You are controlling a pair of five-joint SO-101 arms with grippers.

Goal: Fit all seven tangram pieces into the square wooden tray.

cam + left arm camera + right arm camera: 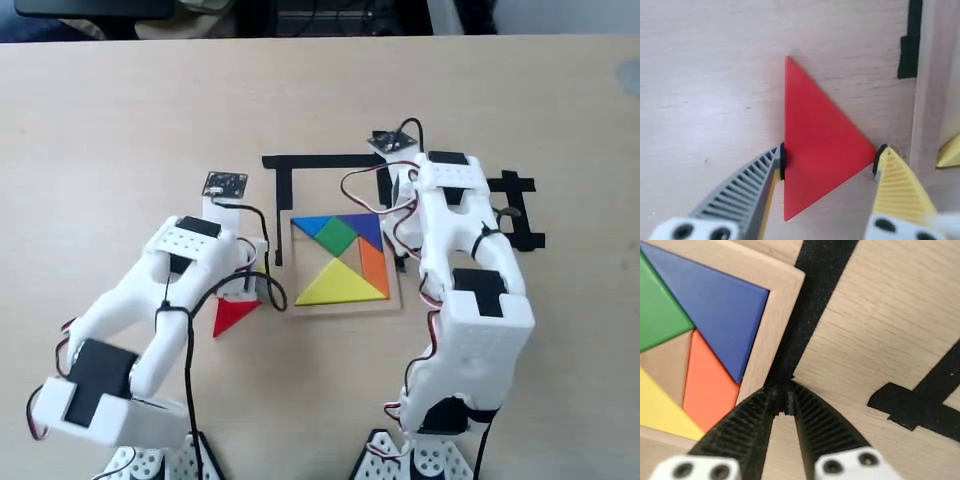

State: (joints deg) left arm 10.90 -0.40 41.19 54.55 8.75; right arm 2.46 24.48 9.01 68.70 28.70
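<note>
- My high camera is fixed above the near edge of the table (120,120), looking steeply down, far enough off to hold the whole tray (345,306).
- My left wrist camera sits very close over the red triangle (815,150), facing the tabletop; the pale strip beside it is probably the tray rim.
- My right wrist camera is equally close over the tray's far right corner, shared with the high view.

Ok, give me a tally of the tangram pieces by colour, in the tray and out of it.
Red: 1, outside the tray
Blue: 2
Green: 1
Orange: 1
Yellow: 1
Total: 6 coloured pieces. A tan patch in the tray may be a seventh piece or bare wood; I cannot tell which.
</note>
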